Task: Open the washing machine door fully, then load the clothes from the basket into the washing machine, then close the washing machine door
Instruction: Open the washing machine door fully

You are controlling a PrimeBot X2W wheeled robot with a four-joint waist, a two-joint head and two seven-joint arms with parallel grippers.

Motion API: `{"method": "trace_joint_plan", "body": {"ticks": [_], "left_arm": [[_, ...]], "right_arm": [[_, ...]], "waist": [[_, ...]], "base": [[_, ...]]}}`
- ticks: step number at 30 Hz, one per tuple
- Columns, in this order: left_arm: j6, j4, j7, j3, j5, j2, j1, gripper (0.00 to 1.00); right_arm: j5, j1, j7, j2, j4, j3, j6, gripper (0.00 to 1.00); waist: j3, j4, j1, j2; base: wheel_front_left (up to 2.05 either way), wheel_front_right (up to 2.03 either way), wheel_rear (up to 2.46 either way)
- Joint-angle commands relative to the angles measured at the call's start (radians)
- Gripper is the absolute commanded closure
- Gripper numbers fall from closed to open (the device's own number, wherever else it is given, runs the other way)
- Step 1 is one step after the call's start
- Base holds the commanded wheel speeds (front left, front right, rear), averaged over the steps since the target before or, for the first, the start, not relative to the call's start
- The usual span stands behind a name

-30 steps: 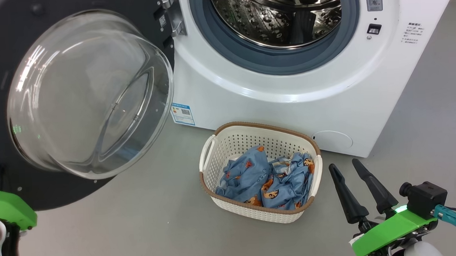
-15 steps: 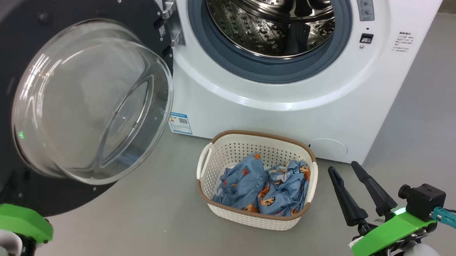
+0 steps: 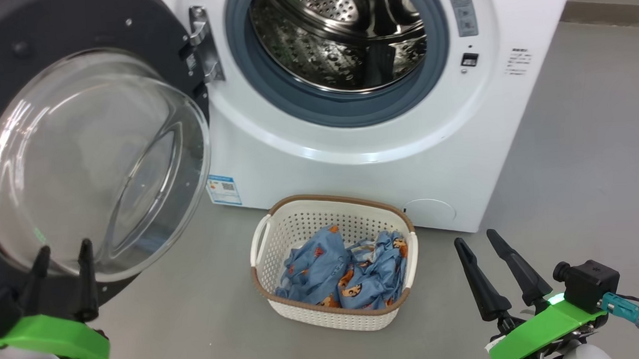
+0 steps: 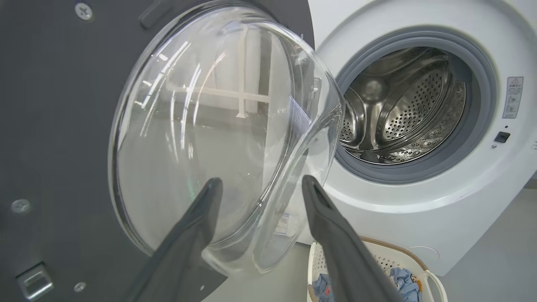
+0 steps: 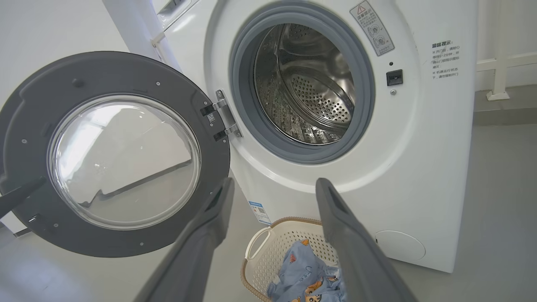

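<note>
Now: washing machine door open, clothes in the basket

The washing machine door stands open at nine o'clock of the washing machine, whose drum is exposed. The basket sits on the floor at six o'clock of the drum, the clothes bunched inside. The left gripper, fingers apart and empty, hovers near the door's glass; the right gripper, likewise spread and empty, is at three o'clock of the basket.
</note>
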Motion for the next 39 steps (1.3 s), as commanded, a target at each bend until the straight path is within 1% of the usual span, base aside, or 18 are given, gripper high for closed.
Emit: {"method": "trace_joint_plan", "body": {"ticks": [1,8,12,14,21,28,35,39], "left_arm": [[0.021,-0.055,-0.005,0.04,-0.006,0.048,-0.001,0.0],[0.077,-0.227,0.01,0.044,-0.012,0.048,0.096,0.0],[0.102,-0.305,0.01,0.043,-0.013,0.042,0.143,0.0],[0.109,-0.324,0.009,0.045,-0.019,0.037,0.158,0.0],[0.119,-0.358,0.0,0.047,-0.007,0.025,0.194,0.0],[0.131,-0.383,-0.008,0.049,0.02,0.0,0.226,0.0],[0.141,-0.408,-0.012,0.076,0.051,-0.03,0.256,0.0],[0.138,-0.42,-0.012,0.097,0.066,-0.051,0.278,0.0]], "right_arm": [[0.003,0.002,-0.012,-0.01,-0.029,0.02,0.002,0.0],[0.024,0.002,-0.012,-0.015,-0.042,0.021,0.002,0.0],[0.029,-0.011,-0.012,-0.025,-0.058,0.029,0.002,0.0],[0.028,-0.014,-0.012,-0.029,-0.063,0.03,0.002,0.0],[0.019,-0.015,-0.012,-0.05,-0.066,0.031,0.002,0.0],[-0.005,-0.02,-0.012,-0.066,-0.062,0.023,0.002,0.0],[-0.02,-0.021,-0.012,-0.073,-0.056,0.009,0.002,0.0],[-0.028,-0.022,-0.012,-0.077,-0.053,0.003,0.002,0.0]], "waist": [[-0.013,-0.027,0.0,0.0],[-0.019,-0.087,0.0,0.0],[-0.015,-0.126,0.0,0.0],[-0.013,-0.142,0.0,0.0],[-0.013,-0.192,0.0,0.0],[-0.014,-0.243,0.0,0.0],[-0.011,-0.295,0.0,0.0],[-0.008,-0.319,0.0,0.0]], "base": [[0.0,0.0,0.0],[0.0,0.0,0.0],[0.0,0.0,0.0],[0.0,0.0,0.0],[0.0,0.0,0.0],[0.0,0.0,0.0],[0.0,0.0,0.0],[0.0,0.0,0.0]]}}
